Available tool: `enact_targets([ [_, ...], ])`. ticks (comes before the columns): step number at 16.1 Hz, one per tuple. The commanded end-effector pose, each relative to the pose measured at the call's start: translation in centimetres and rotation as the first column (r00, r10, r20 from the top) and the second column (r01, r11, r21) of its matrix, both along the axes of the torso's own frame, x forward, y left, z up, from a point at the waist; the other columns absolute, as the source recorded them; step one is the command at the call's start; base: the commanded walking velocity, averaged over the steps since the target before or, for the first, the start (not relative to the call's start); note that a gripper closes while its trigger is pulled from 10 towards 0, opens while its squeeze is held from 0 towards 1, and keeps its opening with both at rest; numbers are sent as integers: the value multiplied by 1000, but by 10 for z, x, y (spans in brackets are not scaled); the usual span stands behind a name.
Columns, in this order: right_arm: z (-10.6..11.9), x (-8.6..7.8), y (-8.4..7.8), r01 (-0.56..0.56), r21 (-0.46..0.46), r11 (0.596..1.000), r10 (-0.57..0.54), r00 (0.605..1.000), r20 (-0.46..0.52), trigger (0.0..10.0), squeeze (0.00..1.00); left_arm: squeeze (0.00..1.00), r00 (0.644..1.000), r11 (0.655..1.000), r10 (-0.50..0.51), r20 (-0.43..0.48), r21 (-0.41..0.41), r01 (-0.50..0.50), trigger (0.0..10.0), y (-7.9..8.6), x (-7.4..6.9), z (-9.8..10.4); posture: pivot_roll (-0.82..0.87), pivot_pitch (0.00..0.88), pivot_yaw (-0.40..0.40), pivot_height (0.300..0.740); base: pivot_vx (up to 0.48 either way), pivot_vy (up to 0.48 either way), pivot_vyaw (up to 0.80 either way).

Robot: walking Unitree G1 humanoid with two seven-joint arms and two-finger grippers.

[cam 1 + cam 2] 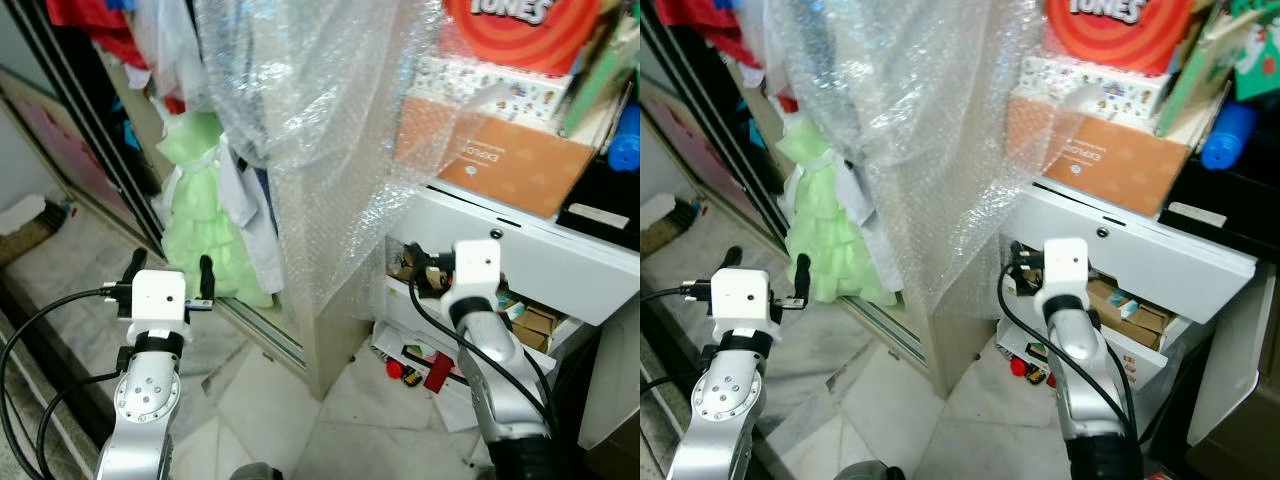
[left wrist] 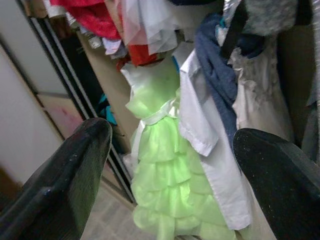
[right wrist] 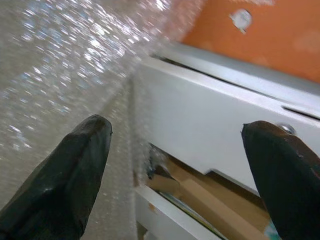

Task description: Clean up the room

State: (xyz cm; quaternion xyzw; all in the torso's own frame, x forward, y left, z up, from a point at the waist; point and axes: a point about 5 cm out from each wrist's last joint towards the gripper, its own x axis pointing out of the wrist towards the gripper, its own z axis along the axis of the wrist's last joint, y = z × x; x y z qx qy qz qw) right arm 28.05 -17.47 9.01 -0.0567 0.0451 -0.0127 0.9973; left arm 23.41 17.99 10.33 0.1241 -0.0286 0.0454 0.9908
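My left gripper (image 1: pixel 169 270) fingers apart, empty, facing pale-green ruffled dress (image 1: pixel 203 215) hanging at 11 o'clock. My right gripper (image 3: pixel 175 165) fingers apart, empty, before white drawer (image 1: pixel 1140 245) at 2 o'clock, beside bubble wrap (image 1: pixel 330 130).

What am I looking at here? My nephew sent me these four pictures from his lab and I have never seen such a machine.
It is a walking humanoid robot tidying a room. The two wide pictures come from cameras on its head, looking down at its silver arms. The left gripper is raised before a light green dress hanging in a wardrobe; the right gripper is up by a white drawer, beside a hanging sheet of bubble wrap. The other two pictures look along each gripper's black fingers. Both grippers are open and hold nothing.
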Motion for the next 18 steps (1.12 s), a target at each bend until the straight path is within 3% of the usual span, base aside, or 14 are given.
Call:
enact_targets([
  [1, 7, 0, -2, 17, 0, 1000, -17, 999, 28, 10000, 0, 0, 1000, 1000, -11, -20, 5, 11, 10000, 2, -1, -5, -130, 0, 89, 740, 0, 0, 0],
  [4, 6, -1, -3, 5, -14, 1000, -5, 1000, 22, 10000, 0, 0, 998, 999, -51, -48, -8, 51, 10000, -7, -4, -14, -129, 0, 78, 740, 0, 0, 0],
  [6, 10, 12, 10, -93, -42, 995, 94, 995, 31, 10000, 0, 0, 998, 999, -33, -49, -43, 31, 10000, -9, -11, -14, -76, 0, 24, 740, 0, 0, 0],
  [10, 11, 27, 30, -179, -52, 982, 180, 983, 20, 10000, 0, 0, 999, 997, 35, -24, -64, -36, 10000, -3, -23, -15, 13, 0, -59, 740, 0, 0, 0],
  [13, 12, 37, 36, -186, -41, 982, 186, 982, 8, 10000, 0, 0, 998, 995, 60, -12, -77, -60, 10000, -3, -27, -13, 56, 0, -96, 740, 0, 0, 0],
  [16, 12, 43, 38, -151, -29, 988, 151, 989, -7, 10000, 0, 0, 1000, 999, 23, -4, -38, -23, 10000, -6, -26, -11, 69, 0, -101, 740, 0, 0, 0],
  [18, 12, 45, 28, -65, -22, 998, 64, 998, -17, 10000, 0, 0, 1000, 1000, -10, -3, 4, 10, 10000, -3, -22, -11, 49, 0, -87, 740, 0, 0, 0],
])
